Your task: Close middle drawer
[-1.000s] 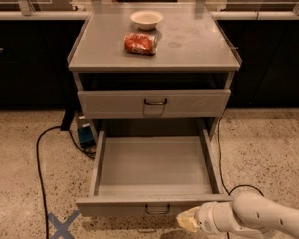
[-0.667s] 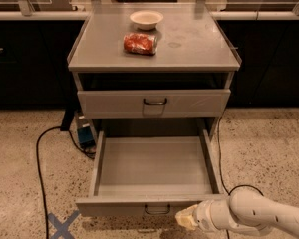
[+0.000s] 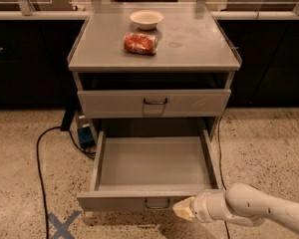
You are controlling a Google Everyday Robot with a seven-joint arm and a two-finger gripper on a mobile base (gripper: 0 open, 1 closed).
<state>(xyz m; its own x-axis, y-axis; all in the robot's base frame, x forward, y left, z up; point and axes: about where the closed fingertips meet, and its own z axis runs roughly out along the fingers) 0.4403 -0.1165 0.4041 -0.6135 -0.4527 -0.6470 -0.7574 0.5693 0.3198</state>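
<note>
Speckled beige terrazzo floor across the lower half; dark cabinetry along the back wall.

Grey metal cabinet at centre, boxy, matte, with a flat smooth tabletop showing faint ring smudges.

Middle drawer in the lowest visible slot, pulled far out toward the camera. Long flat grey tray, bare metal floor, thin side walls, low front panel. Small dark wire handle centred on that panel.

Upper drawer above it, pushed in almost flush, with a taller, wider grey face and a dark wire handle.

White, smooth, rounded robot arm reaching in from the lower right corner.

Black cable curving over the floor left of the cabinet, near a small blue box by the cabinet's left leg.

Blue tape X on the floor at the lower left.

Shallow round white bowl at the back of the tabletop. Just in front of it, apart from it, a red crinkled can lying on its side; print too small to read.

Pale yellowish gripper right of the low handle, at the front panel's lower edge; contact with the panel unclear. Pressed together.
</note>
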